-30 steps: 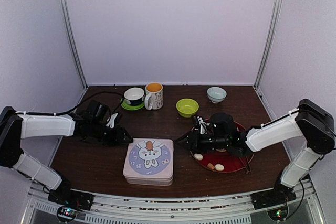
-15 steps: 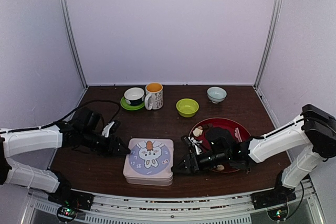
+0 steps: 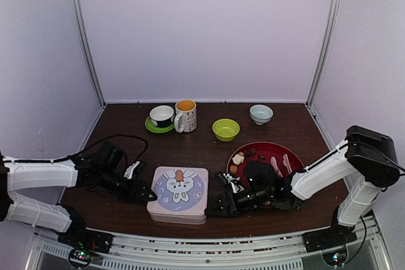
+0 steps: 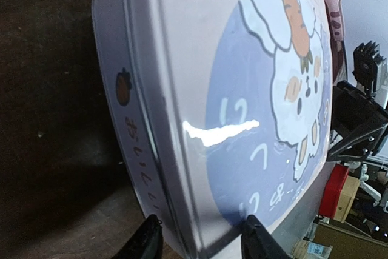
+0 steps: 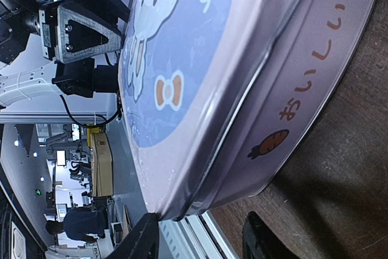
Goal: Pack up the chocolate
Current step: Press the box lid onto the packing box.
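At 6 o'clock on the tabletop [image 3: 190, 153], a pale rabbit tin [image 3: 179, 193], lid on. At its 9 o'clock, left gripper [image 3: 145, 193] low, fingers [image 4: 147, 239] straddling the tin's edge, one against the side wall and one over the lid; clamped or merely touching, cannot tell. At the tin's 4 o'clock, right gripper [image 3: 216, 204], fingers [image 5: 144, 235] parted, the tin's corner just between their tips. Chocolate [image 3: 238, 159] on the red plate [image 3: 290, 154] at the tin's 2 o'clock, a few small pieces beside pink tongs [image 3: 279, 165].
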`<state>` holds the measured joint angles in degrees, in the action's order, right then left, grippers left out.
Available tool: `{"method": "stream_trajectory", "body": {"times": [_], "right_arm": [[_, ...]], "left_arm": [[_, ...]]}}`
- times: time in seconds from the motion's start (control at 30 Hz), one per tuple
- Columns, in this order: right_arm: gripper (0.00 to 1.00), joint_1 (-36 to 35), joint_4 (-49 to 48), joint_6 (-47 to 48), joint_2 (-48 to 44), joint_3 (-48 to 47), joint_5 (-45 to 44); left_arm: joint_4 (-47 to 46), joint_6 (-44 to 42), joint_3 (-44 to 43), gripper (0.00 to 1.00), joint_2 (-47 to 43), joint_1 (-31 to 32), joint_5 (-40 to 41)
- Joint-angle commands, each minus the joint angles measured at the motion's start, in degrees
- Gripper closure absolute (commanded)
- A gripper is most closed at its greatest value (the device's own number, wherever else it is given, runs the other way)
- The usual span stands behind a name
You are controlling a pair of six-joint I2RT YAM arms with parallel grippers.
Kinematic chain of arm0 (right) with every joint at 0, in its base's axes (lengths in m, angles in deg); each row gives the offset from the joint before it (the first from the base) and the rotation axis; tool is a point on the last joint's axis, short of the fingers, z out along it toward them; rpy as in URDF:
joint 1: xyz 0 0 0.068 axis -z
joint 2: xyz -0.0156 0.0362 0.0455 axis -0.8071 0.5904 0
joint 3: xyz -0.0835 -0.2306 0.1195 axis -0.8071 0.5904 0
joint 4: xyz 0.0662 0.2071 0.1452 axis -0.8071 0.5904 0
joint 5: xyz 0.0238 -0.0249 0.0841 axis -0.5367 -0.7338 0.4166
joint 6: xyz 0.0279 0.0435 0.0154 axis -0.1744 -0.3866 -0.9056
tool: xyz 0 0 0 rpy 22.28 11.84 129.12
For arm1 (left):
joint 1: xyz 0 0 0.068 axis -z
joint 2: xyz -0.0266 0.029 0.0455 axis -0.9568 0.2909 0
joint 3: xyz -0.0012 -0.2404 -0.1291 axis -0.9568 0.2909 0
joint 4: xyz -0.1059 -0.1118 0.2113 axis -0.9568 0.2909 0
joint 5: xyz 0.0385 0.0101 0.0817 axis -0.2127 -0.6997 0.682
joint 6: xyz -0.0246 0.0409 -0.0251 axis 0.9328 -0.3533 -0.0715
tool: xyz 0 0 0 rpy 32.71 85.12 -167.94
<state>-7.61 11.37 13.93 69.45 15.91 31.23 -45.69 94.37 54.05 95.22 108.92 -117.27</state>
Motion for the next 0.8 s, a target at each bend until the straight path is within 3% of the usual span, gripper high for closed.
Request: {"method": "stream_trajectory", "body": {"times": [0.0,0.1,0.23,0.43,0.67,0.77], "right_arm": [[0.54,-0.4,2.0,0.3,0.9,-1.2,-1.2],[0.54,-0.4,-0.1,-0.3,0.5,-0.5,-0.4],[0.45,-0.6,0.7,1.2,-0.8,-2.0,-0.2],[0.45,-0.6,1.1,1.0,0.9,-2.3,0.4],[0.71,-0.6,0.4,-1.4,3.8,-0.5,0.1],[0.73,-0.7,-1.6,-2.6,4.6,1.8,0.4]], "left_arm": [[-5.1,1.1,1.8,0.57,3.4,0.8,-0.7],[-5.7,0.9,2.2,0.60,5.0,1.2,-0.5],[-5.7,0.9,2.1,0.61,5.2,1.4,0.0],[-5.1,0.3,1.6,0.62,6.1,1.6,0.3],[-4.8,0.1,1.2,0.62,7.4,2.1,1.0],[-4.9,0.0,0.9,0.62,8.3,2.5,1.2]]}}
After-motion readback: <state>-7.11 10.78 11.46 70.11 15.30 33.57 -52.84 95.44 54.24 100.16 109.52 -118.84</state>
